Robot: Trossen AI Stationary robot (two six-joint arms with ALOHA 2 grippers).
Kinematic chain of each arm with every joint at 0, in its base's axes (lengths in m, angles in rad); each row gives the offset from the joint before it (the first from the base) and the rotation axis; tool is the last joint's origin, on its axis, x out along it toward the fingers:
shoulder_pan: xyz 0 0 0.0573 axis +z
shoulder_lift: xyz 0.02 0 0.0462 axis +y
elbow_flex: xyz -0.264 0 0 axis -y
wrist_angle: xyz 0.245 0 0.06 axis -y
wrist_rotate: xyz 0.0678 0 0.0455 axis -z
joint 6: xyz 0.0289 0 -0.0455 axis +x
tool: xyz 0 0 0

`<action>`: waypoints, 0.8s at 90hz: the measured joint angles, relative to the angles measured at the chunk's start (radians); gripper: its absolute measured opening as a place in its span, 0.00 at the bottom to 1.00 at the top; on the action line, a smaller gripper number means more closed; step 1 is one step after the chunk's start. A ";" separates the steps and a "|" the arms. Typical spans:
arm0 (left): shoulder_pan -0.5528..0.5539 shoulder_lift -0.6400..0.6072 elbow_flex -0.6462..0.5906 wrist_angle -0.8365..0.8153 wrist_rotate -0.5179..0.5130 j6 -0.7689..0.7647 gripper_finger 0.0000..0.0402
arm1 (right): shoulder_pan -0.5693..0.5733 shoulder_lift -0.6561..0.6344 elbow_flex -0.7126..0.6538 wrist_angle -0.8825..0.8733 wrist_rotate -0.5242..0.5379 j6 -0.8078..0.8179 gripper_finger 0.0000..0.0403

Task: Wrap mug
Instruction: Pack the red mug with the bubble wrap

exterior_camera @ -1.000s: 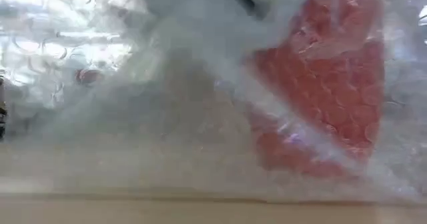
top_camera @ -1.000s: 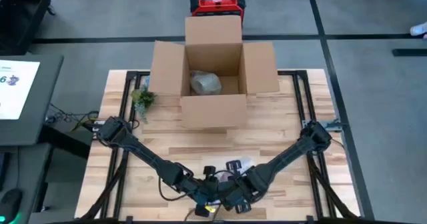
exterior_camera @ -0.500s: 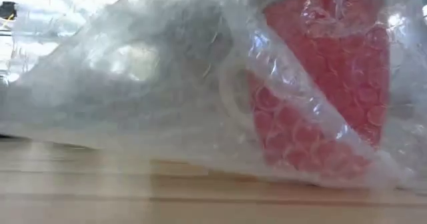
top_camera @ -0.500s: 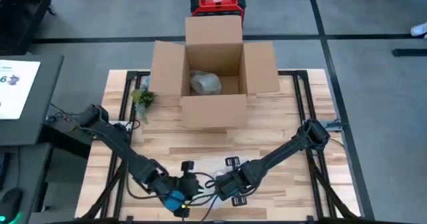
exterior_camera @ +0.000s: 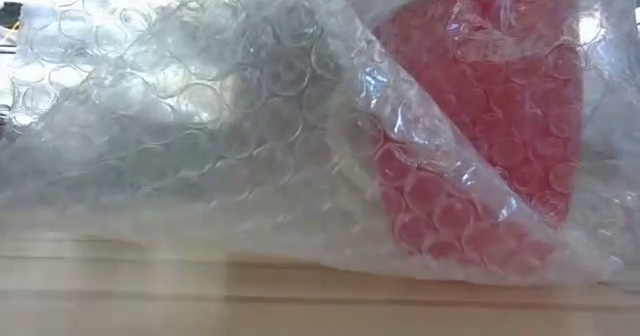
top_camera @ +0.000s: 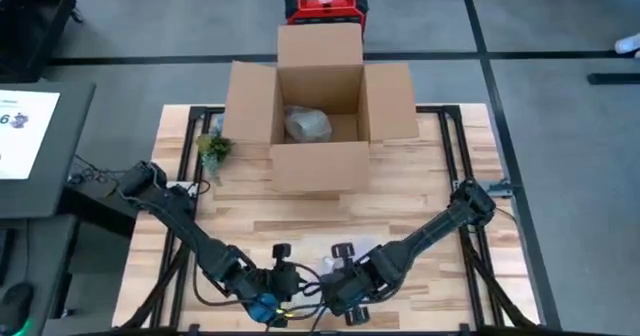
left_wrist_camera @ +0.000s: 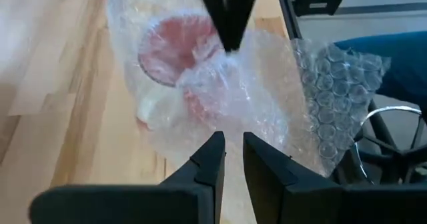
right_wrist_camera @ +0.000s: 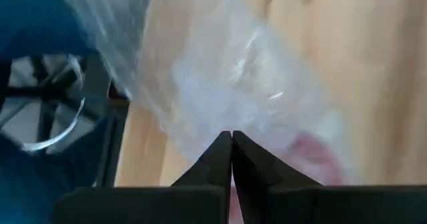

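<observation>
Mug, red, lies under bubble wrap at the table's near edge, low view. From above I see both grippers there. Left wrist: left gripper slightly parted, empty. Right wrist: right gripper shut, empty.

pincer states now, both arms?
Left pincer: open a little, holding nothing.
Right pincer: shut, holding nothing.
</observation>
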 joint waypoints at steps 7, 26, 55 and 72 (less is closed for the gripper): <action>-0.013 0.000 0.000 -0.003 0.000 -0.013 0.09 | -0.012 0.019 -0.055 0.016 -0.012 0.009 0.00; -0.046 0.000 0.000 0.000 -0.043 -0.045 0.09 | -0.033 0.029 -0.193 0.117 -0.020 0.028 0.00; -0.063 0.000 0.000 0.001 -0.092 -0.093 0.09 | -0.023 -0.001 -0.034 -0.074 -0.033 0.027 0.00; -0.063 0.000 0.000 0.001 -0.091 -0.093 0.09 | 0.015 -0.013 0.133 -0.229 0.029 0.068 0.00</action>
